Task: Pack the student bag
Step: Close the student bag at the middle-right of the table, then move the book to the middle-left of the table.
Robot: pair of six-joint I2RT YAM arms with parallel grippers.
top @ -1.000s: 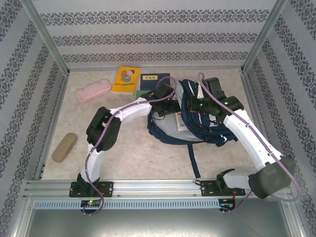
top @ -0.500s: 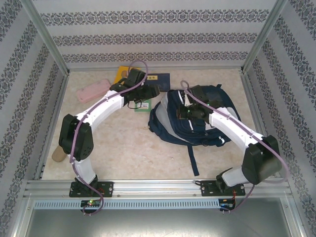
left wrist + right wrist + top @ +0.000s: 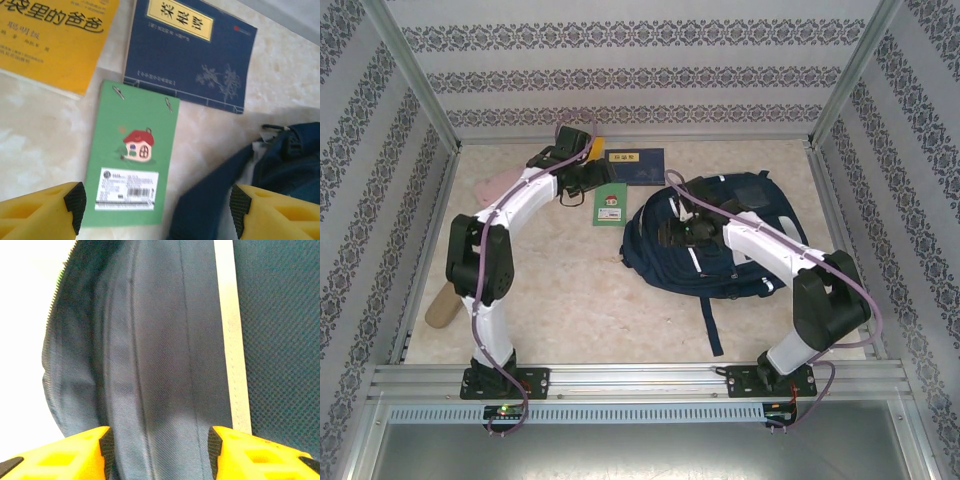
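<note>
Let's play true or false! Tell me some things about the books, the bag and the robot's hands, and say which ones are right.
1. The green notebook has a little house drawn on it. True.
2. The green notebook is inside the student bag. False: it lies on the table beside the bag.
3. The left gripper hangs open over the green notebook. True.
4. The dark blue book lies on top of the bag. False: it lies flat on the table, next to the yellow book.
5. The right gripper is over the student bag. True.
</note>
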